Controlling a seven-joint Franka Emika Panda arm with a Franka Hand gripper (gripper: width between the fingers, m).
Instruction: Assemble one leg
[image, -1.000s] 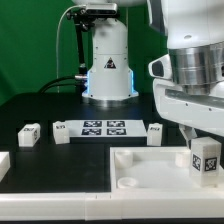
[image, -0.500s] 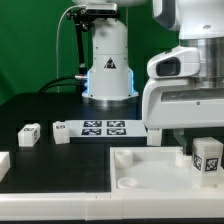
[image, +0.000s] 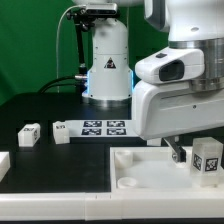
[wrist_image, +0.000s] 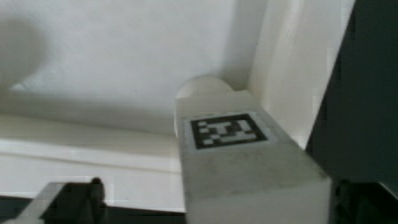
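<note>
From where I stand, the arm (image: 185, 90) fills the scene from 12 round to 3 o'clock, its wrist low over the white tray (image: 135, 155) at 4 o'clock. The leg (image: 207, 160) stands upright in the tray at about 4 o'clock, just beside the arm's lower end and near the tray's front rim. The wrist view looks down its length (wrist_image: 240, 165), with the tag on its side. The jaws are apart and straddle it, with open space on one side; I cannot tell about the other side. The tray's raised wall runs close beside the leg, and the dark worktop (image: 60, 105) lies beyond that edge. The tray is bare towards 7 o'clock. Near the centre the marker board (image: 95, 128) lies flat, and a second leg (image: 28, 134) sits at 9 o'clock, well apart.
</note>
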